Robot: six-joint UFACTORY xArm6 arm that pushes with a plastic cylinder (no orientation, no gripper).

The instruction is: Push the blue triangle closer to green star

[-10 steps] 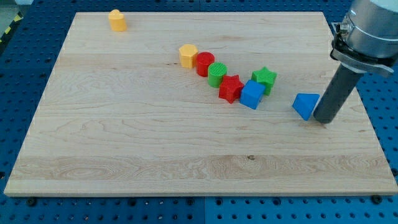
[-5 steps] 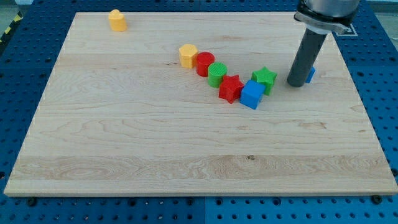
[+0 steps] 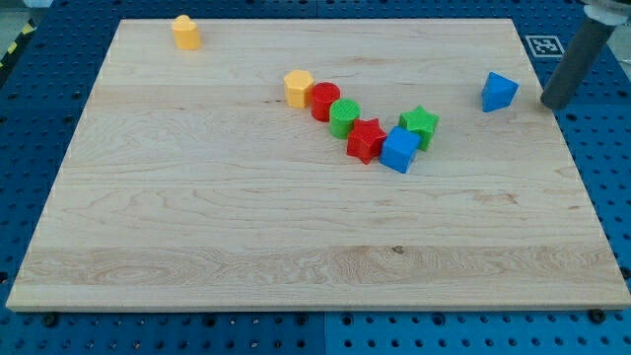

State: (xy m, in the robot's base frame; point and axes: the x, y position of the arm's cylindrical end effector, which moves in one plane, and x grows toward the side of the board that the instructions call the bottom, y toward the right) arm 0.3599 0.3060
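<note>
Down the middle, a tight chain: blue cube [image 3: 399, 150] touching green star [image 3: 420, 122]. Further up and to the view's right, blue triangle [image 3: 499, 91], well apart from the star. Just right of it, off the board edge, my tip [image 3: 552, 103], touching nothing, no claw to open.

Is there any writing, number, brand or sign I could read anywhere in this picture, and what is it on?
No readable words, numbers or brands anywhere.
One sign only: a black-and-white square marker at the wooden board's top right corner, a coded pattern rather than text, too small to decode.
The coloured blocks carry no lettering.
</note>
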